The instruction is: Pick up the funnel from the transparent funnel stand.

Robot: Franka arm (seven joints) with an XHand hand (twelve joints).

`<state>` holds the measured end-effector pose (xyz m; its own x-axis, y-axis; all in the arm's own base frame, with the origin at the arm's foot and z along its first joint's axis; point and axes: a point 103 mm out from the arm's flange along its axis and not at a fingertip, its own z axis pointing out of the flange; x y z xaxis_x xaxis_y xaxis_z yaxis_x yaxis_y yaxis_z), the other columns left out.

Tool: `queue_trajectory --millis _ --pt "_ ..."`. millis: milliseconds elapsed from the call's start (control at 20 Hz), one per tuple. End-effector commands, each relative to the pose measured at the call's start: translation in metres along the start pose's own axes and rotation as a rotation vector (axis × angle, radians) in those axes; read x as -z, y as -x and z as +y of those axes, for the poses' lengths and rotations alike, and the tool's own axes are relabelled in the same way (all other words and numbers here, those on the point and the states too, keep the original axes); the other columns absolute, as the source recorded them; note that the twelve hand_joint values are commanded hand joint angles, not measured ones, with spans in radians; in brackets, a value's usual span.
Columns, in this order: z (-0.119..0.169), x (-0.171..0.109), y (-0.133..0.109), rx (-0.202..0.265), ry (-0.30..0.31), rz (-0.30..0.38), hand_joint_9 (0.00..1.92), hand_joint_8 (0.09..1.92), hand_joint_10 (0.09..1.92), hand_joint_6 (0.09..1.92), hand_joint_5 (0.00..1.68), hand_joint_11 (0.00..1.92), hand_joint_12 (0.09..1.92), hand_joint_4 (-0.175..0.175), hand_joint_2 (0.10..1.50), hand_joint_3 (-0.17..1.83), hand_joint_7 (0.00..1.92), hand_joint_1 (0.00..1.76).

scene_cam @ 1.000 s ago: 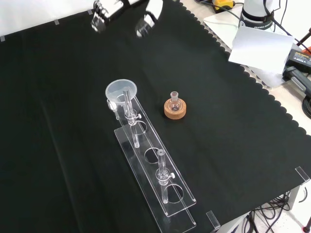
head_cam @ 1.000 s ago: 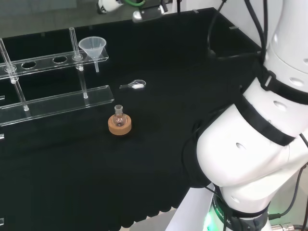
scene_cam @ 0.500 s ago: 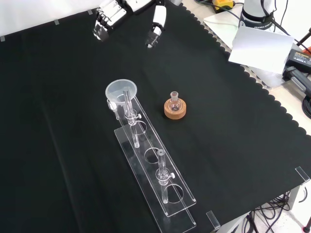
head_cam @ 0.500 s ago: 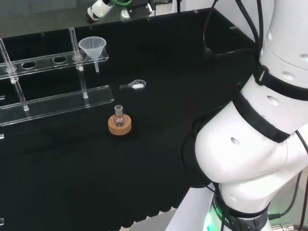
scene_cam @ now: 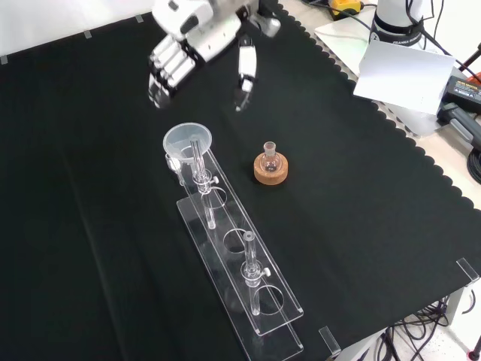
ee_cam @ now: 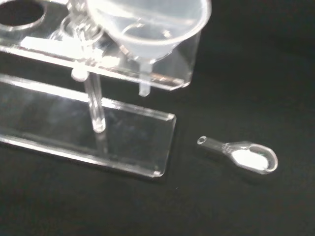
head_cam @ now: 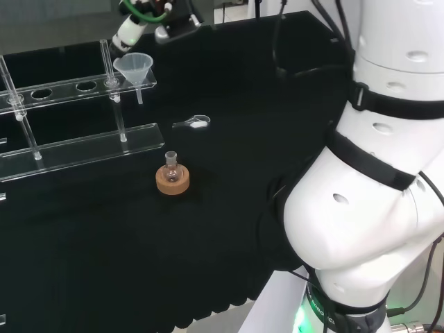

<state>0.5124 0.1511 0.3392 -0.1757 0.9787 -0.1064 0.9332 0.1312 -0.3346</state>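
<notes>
Pick-up not yet begun — clear plastic cone-shaped funnel (scene_cam: 189,141) sits untouched in end hole of transparent acrylic funnel stand (scene_cam: 255,293), black-and-white robot hand (scene_cam: 197,39) above/beyond it w/ fingers spread, empty — approach, grasp, lift all remain.

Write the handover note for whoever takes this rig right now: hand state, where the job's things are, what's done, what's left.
Hand: open, fingers relaxed, holding nothing, in the air short of the funnel in the front view.
Funnel: seated in the end hole of the transparent funnel stand, spout hanging down through the top shelf; untouched.
Nearby: small flask on a cork ring beside the stand, and a small clear scoop with white powder lying on the cloth near the stand's end.
Done: only the approach toward the funnel.
Left: bring the hand to the funnel, close the fingers on it, lift it straight up out of the hole.
</notes>
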Motion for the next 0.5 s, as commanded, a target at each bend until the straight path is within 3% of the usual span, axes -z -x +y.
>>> queue_trajectory --millis 50,350,500 --pt "0.017 -0.013 -0.015 0.001 -0.095 -0.098 0.02 0.26 0.79 0.09 0.12 0.04 1.45 0.006 0.74 0.3 0.01 0.51" --pt "0.023 -0.015 -0.01 -0.004 -0.112 -0.107 0.0 0.09 0.72 0.09 0.07 0.04 1.45 0.022 0.7 0.3 0.0 0.55" --pt "0.026 -0.018 -0.006 -0.013 -0.134 -0.111 0.0 0.09 0.66 0.09 0.06 0.04 1.46 0.021 0.69 0.3 0.0 0.56"
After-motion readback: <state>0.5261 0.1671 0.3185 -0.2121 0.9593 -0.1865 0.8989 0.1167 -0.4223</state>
